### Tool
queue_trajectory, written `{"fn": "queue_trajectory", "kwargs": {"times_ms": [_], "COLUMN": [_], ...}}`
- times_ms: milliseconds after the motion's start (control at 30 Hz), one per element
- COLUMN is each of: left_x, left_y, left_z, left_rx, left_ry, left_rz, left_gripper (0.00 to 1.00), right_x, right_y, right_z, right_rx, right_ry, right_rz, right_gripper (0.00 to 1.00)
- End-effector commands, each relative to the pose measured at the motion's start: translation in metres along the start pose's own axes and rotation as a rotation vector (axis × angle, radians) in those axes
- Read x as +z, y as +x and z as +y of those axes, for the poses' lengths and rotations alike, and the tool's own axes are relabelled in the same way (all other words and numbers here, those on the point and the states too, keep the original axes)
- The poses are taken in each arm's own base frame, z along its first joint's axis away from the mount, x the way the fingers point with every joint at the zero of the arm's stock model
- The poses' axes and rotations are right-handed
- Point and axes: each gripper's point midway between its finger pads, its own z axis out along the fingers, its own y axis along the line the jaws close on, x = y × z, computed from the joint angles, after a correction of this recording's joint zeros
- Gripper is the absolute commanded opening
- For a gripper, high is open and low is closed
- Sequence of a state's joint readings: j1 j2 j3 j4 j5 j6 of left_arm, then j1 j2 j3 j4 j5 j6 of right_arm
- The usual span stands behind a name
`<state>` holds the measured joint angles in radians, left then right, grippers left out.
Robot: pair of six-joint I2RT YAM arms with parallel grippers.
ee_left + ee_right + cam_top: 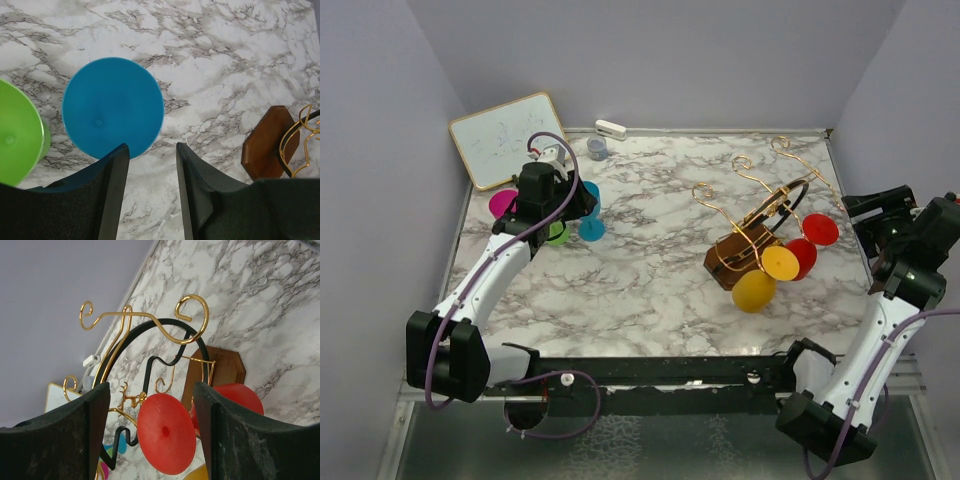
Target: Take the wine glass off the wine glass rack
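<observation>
At the bottom of the top view the two arm bases sit on a black rail, and from there the left gripper (578, 203) reaches to the upper left of the marble table (650, 270), over a blue glass (591, 226) that stands with a green glass (558, 234) and a magenta one (503, 204) below a whiteboard (507, 138). At right the wine glass rack (740, 258) stands with one red wine glass (820, 229) and one yellow one (754, 290) on its gold wire arms. The right gripper (860, 214) hangs near it at the right edge, apart from the red glass. In the left wrist view the black fingers (112, 180) are spread and hold nothing. The blue glass (112, 105) lies just past them, the green glass (17, 132) at far left and the rack's brown base (267, 142) at far right. In the right wrist view the fingers (227, 435) are likewise released and wide. Between them shows a red glass (166, 432) on the rack (220, 367), below its gold spirals.
</observation>
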<state>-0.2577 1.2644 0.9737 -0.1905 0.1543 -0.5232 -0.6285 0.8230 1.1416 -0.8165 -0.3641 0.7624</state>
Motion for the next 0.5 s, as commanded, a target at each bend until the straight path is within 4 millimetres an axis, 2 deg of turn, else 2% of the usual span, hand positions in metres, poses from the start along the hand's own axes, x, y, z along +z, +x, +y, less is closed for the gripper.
{"fn": "queue_trajectory", "kwargs": {"times_ms": [0, 200, 467], "left_x": [-0.003, -0.007, -0.007], "left_y": [-0.018, -0.022, -0.020], "left_z": [-0.014, -0.012, -0.013], "left_rx": [0.011, 0.023, 0.020], "left_ry": [0.043, 0.024, 0.036], "left_rz": [-0.050, -0.069, -0.060], "left_gripper": [0.45, 0.45, 0.45], "right_x": [0.007, 0.003, 0.004], "right_y": [0.022, 0.032, 0.058], "right_z": [-0.006, -0.024, -0.047], "right_rx": [0.011, -0.065, -0.083], "right_ry": [0.009, 0.091, 0.101], "right_rz": [0.088, 0.061, 0.087], "right_gripper": [0.66, 0.66, 0.65]}}
